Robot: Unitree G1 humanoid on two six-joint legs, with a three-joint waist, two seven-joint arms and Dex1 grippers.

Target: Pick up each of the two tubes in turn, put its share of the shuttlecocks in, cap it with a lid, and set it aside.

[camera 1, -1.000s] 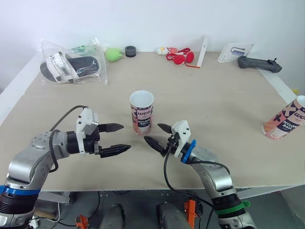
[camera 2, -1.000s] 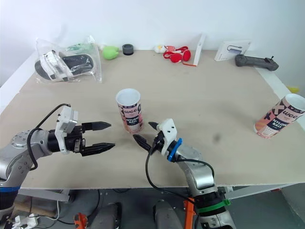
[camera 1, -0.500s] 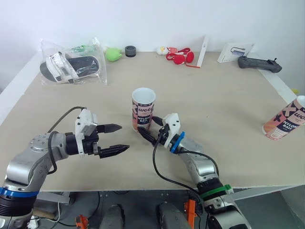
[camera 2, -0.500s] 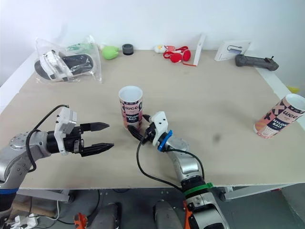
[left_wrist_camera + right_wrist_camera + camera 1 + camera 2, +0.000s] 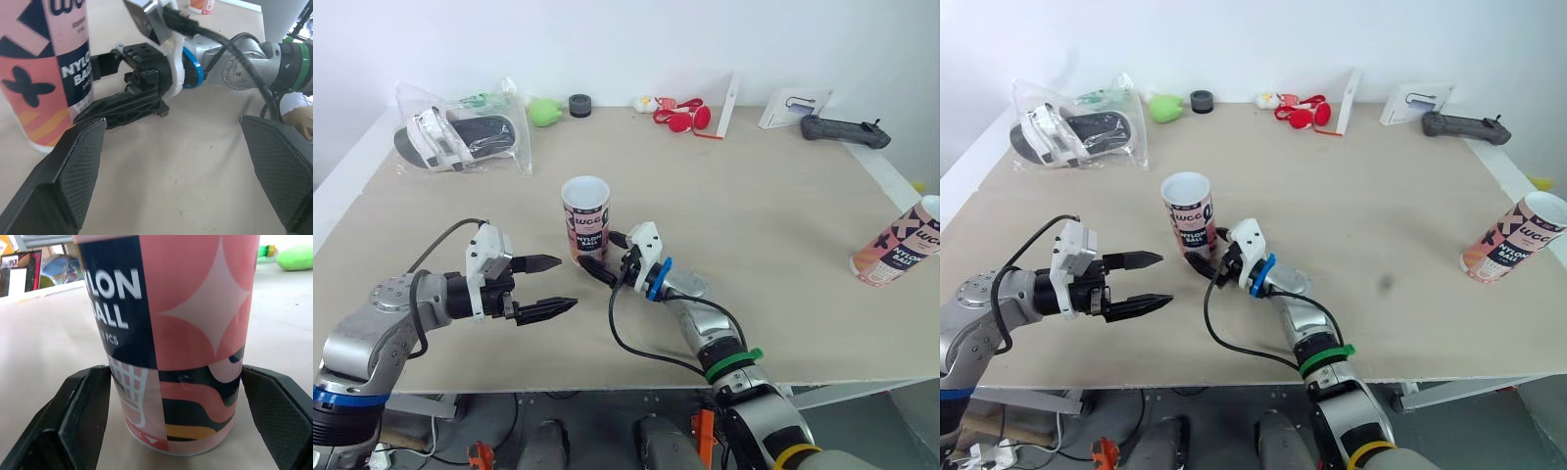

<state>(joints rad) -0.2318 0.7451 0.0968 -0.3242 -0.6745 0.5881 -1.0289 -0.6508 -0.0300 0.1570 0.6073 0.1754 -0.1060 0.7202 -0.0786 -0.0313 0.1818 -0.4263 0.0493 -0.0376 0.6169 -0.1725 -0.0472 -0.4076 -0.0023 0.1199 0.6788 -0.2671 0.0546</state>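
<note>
A pink and navy tube (image 5: 585, 217) stands upright with its top open, left of the table's middle. My right gripper (image 5: 598, 253) is open around its base, with a pad on either side of the tube's wall (image 5: 181, 333). My left gripper (image 5: 548, 285) is open, level with the table, a short way left of the tube and apart from it. In the left wrist view the tube (image 5: 44, 73) and the right gripper's black finger show beyond its fingers. A second matching tube (image 5: 903, 245) stands upright at the table's right edge.
Along the far edge lie a clear bag with sandals (image 5: 460, 137), a green object (image 5: 545, 111), a black round piece (image 5: 580, 105), red items (image 5: 683, 117), a white stand (image 5: 798, 106) and a black controller (image 5: 845, 130).
My right gripper reached forward and left to the tube and put its open fingers around its base. The tube then slid left with it, toward my left gripper. The left arm stayed put.
</note>
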